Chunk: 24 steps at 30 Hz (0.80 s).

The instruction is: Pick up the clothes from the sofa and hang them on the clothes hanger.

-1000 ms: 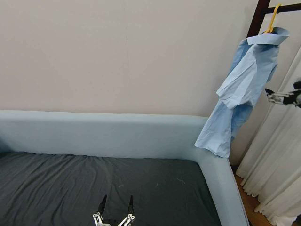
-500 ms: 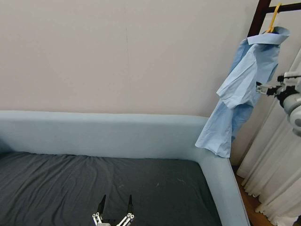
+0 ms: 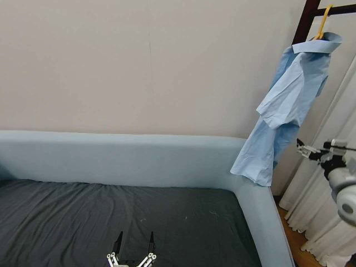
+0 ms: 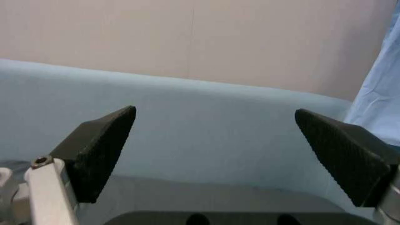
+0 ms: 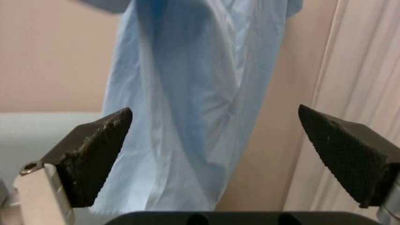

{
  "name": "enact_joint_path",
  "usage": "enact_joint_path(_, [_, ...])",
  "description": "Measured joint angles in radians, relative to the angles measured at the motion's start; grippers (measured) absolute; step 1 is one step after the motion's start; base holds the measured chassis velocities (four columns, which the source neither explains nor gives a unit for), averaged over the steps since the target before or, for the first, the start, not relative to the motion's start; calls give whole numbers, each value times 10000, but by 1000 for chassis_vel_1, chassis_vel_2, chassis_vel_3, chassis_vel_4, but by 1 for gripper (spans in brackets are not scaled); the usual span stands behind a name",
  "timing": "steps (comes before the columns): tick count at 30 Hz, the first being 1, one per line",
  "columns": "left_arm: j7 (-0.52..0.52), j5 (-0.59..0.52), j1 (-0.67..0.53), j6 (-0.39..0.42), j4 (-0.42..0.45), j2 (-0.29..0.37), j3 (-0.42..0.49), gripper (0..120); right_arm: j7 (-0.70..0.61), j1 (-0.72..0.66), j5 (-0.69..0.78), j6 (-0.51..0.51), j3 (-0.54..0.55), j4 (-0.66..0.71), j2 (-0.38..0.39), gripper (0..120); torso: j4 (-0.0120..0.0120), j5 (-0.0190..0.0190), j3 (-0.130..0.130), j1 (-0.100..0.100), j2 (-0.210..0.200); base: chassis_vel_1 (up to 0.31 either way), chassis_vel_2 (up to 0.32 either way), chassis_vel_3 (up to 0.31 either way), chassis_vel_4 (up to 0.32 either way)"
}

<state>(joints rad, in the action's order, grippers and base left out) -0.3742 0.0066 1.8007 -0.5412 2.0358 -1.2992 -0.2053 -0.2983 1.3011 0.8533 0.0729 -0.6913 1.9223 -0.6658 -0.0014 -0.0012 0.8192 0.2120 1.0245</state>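
**Inspector:** Start with the sofa.

**Assessor:** The sofa spans the lower head view. I see no garment on its dark seat.

**Inspector:** Where is the garment?

**Assessor:** At two o'clock. The blue shirt hangs on a yellow hanger, which is hooked on the dark rack. Its hem drapes to the sofa's corner.

**Inspector:** And the tools?

**Assessor:** The right gripper sits at about four o'clock, just beside the shirt's lower edge and apart from it. Its fingers are spread wide and hold nothing. The left gripper is at six o'clock, low over the seat, also released and empty.

**Inspector:** What is the step in hand?

**Assessor:** I judge the hanging done, with clearing away remaining. Keep the right fingers spread and back straight off from the cloth. A snagged hem could swing the hanger off its hook.
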Motion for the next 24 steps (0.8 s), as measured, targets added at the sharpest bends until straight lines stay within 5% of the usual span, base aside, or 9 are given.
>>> enact_joint_path(6, [76, 32, -18, 4, -65, 9, -61, 100, 853, 2232, -1602, -781, -1438, 1189, -1392, 100, 3, -1, -2, -1, 1, 0, 0, 0, 0])
enact_joint_path(12, [111, -34, -82, -5, -88, 98, -181, 100, 1900, 4143, -2956, -1918, -1763, 1983, -3052, 100, -1, 2, -1, -2, 1, 0, 0, 0, 0])
enact_joint_path(24, [42, 65, 95, -6, -13, 45, -616, 100, 2997, 5630, -4251, -3633, -1475, 2063, -4301, 100, 0, 8, 0, -1, 1, 0, 0, 0, 0])
